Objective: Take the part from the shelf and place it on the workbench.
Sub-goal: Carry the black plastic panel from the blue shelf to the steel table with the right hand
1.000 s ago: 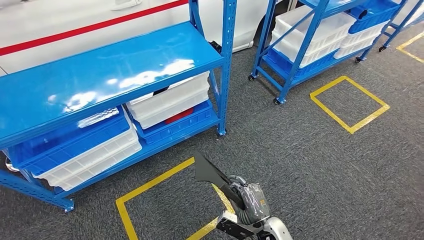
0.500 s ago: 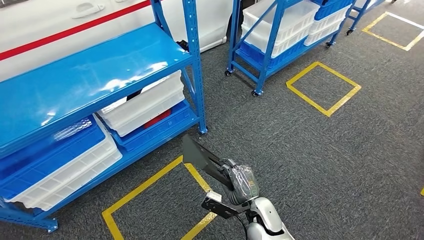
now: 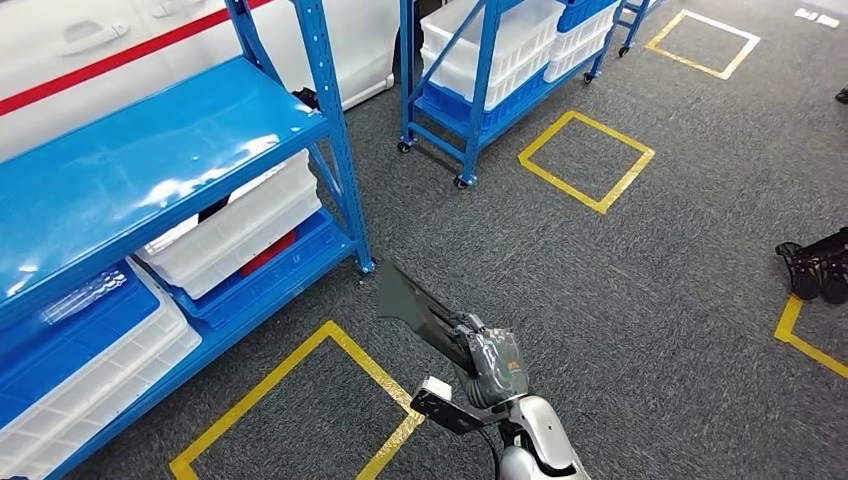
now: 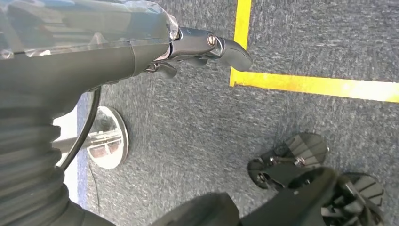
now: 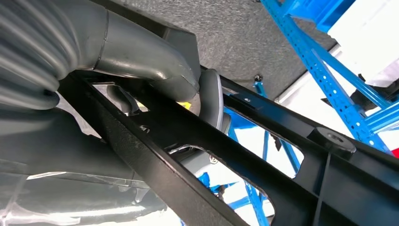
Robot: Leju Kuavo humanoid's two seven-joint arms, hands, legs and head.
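The right hand grips a flat black part over open grey carpet, apart from the blue shelf; the left hand has extended fingers, holding nothing.

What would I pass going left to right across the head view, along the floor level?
Big blue shelf rack with white bins → yellow floor square → dark part held in the right robot hand → second yellow square → dark object on the floor at the right edge.
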